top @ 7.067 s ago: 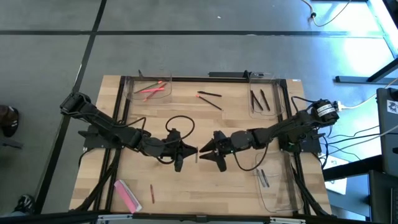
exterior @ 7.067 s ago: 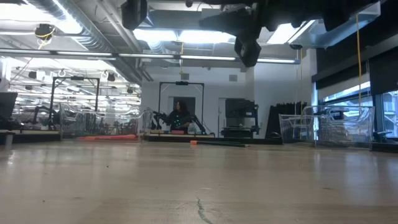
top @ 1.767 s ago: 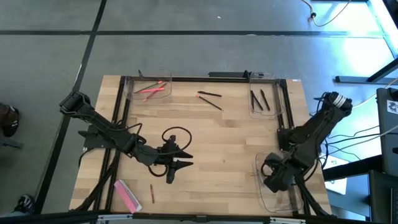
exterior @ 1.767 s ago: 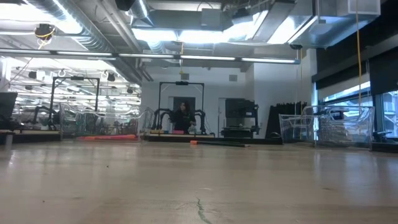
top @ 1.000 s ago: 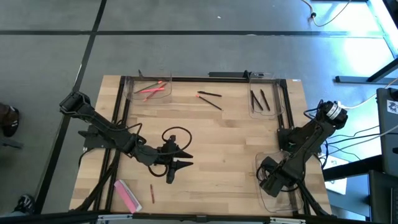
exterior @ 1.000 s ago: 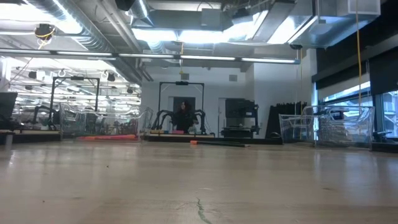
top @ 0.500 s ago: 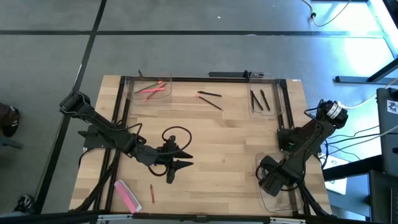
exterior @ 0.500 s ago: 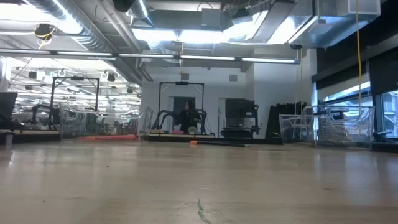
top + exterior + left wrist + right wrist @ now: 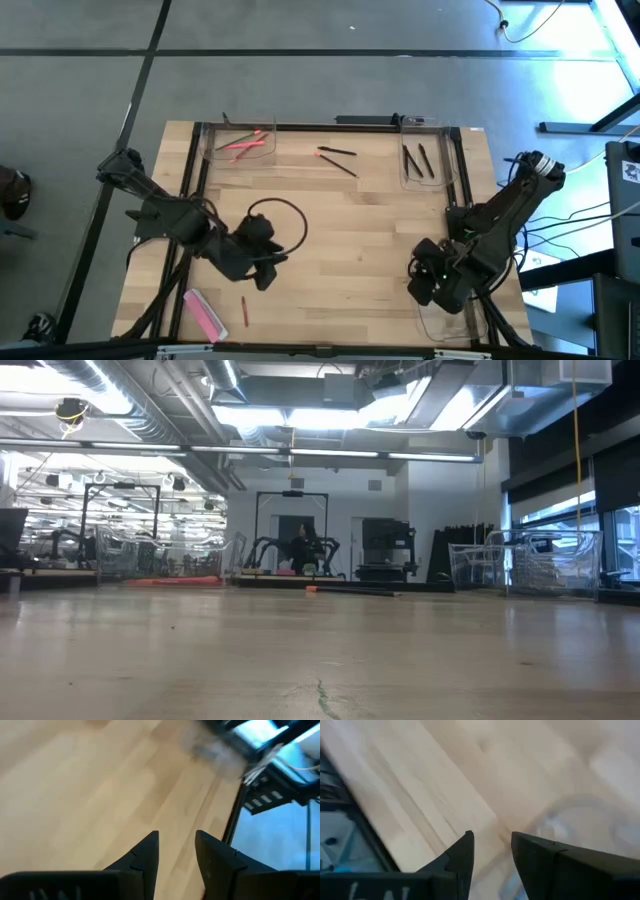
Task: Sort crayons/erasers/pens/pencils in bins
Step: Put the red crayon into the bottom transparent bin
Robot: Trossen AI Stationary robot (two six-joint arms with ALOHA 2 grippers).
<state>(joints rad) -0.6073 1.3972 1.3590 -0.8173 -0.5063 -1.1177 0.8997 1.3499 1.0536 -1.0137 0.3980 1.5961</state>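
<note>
Right gripper (image 9: 432, 283), dark wedge fingers parted and empty, hangs over the clear near-right bin (image 9: 447, 322). Left gripper (image 9: 262, 272), parted and empty, hovers above pale wood table (image 9: 360, 230). Thin pencil (image 9: 244, 311) lies near-left.

Grey floor (image 9: 300, 70), bright ceiling lights (image 9: 330, 415)

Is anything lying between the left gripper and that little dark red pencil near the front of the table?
Nothing visible does. The left gripper is just behind the pencil, with only bare wood between them. The pink eraser lies off to one side, clear of that path.
</note>
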